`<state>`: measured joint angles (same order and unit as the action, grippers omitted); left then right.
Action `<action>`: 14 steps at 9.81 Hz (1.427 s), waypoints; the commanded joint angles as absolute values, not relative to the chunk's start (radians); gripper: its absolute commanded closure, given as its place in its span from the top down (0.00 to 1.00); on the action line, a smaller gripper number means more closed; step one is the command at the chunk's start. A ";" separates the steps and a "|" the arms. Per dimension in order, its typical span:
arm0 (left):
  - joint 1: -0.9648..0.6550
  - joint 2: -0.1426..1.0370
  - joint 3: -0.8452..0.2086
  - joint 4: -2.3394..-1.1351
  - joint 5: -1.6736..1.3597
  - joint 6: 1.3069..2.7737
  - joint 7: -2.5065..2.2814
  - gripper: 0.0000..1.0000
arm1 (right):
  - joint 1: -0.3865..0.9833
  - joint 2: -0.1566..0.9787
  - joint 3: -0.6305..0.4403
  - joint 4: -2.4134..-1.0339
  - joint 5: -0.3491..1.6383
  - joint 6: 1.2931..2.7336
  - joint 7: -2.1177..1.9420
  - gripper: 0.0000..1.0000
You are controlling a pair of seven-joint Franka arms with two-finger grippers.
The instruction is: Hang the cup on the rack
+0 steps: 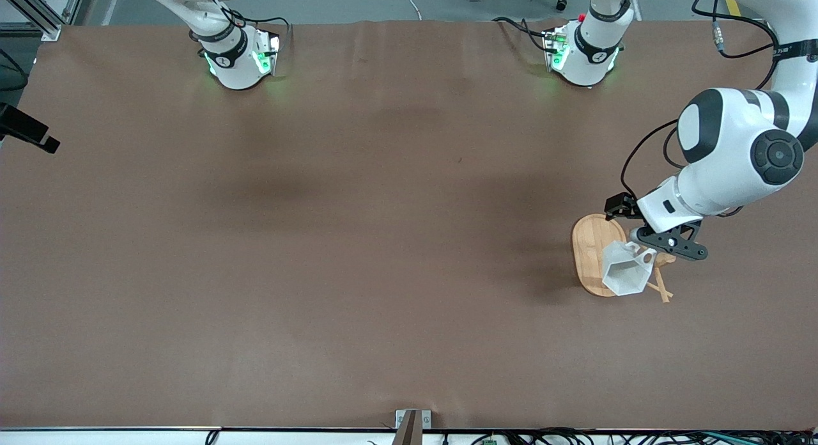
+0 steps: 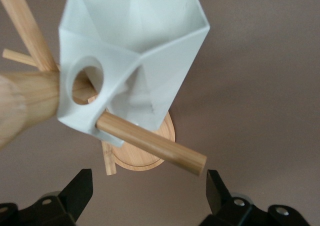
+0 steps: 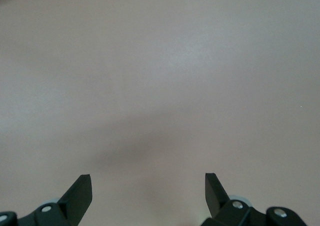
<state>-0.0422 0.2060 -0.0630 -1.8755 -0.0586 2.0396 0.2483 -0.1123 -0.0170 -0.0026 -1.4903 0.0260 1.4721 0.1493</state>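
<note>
The white faceted cup hangs by its handle on a peg of the bamboo rack, toward the left arm's end of the table. In the left wrist view the cup sits on a peg whose free end sticks out from under the handle. The rack's post and oval base also show there. My left gripper is open and empty just above the rack, its fingers apart from the cup. My right gripper is open and empty over bare table; it shows at the left edge of the front view.
The brown table stretches from the rack to the right arm's end. The two arm bases stand along the edge farthest from the front camera. My black right gripper juts in at the right arm's end.
</note>
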 commanded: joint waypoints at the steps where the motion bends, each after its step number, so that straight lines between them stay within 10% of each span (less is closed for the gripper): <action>1: -0.044 0.186 -0.060 -1.846 -0.069 1.985 0.177 1.00 | -0.123 -0.014 -0.002 -1.479 0.038 1.460 0.133 1.00; 10: -0.006 0.051 -0.072 -1.521 -0.041 1.568 0.039 1.00 | -0.120 -0.014 -0.008 -1.485 0.041 1.459 0.141 1.00; 14: 0.112 -0.040 -0.227 -1.563 0.035 1.557 -0.012 1.00 | -0.104 -0.014 -0.028 -1.485 0.041 1.459 0.141 1.00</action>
<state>0.0795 -0.0042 -0.1686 -1.5035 -0.0068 1.5657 0.0110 -0.1128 -0.0154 -0.0127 -1.4902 0.0265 1.4673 0.1388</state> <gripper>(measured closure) 0.000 0.000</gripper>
